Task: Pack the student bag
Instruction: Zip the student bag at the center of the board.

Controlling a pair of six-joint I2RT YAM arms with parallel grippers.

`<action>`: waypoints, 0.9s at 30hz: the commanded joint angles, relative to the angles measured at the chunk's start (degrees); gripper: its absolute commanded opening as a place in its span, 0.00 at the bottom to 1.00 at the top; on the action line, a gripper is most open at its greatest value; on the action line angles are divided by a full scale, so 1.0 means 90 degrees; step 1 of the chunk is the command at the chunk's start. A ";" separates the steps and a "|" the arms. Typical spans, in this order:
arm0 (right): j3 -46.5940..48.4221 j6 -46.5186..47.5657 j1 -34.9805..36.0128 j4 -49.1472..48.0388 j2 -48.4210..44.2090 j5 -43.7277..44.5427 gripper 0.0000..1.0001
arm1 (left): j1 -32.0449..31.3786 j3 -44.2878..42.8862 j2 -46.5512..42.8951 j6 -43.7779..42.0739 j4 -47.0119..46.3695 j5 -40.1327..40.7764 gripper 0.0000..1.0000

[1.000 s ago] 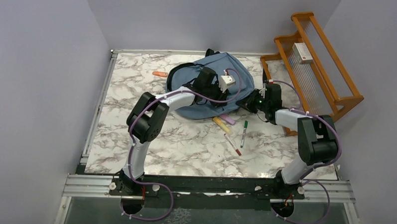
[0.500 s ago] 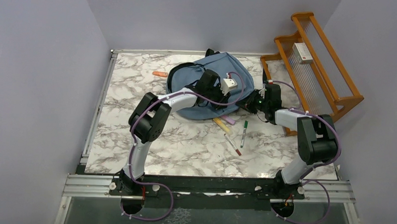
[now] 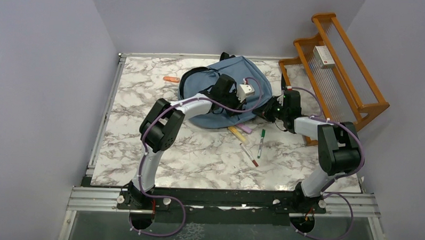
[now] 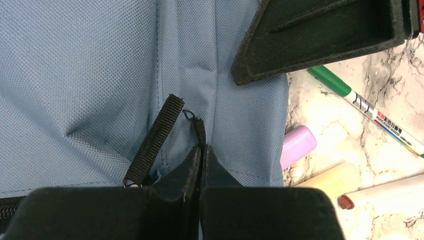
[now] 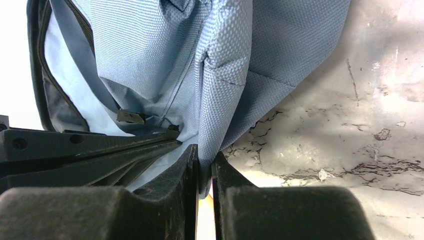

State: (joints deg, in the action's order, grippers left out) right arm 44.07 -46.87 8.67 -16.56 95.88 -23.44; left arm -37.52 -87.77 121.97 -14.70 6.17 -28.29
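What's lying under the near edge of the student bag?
A lilac highlighter pokes out from beneath the edge of the student bag, its far end hidden by the fabric. A yellow one pokes out beside it. Anything else beneath the bag is covered.

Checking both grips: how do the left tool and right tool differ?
The left tool has jaws fully together, the right tool slightly apart. The left tool nips a thin black pull cord; the right tool pinches a fold of the student bag. Both are gripping the bag.

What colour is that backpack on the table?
Slate blue. The backpack shows best in the top view.
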 commanded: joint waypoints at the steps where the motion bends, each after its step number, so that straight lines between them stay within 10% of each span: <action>1: 0.0161 0.0071 -0.0022 0.0036 0.0070 -0.0169 0.17 | -0.0014 -0.0241 -0.0157 0.0045 0.0168 -0.0156 0.00; 27: 0.0484 0.0244 -0.0083 0.0323 0.0189 0.0612 0.10 | 0.0502 0.1823 -0.2353 0.0377 -0.0019 0.0601 0.00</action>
State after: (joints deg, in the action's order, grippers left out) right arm 46.35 -46.41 8.67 -13.58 96.77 -22.06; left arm -33.87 -74.37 105.89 -13.15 6.13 -27.33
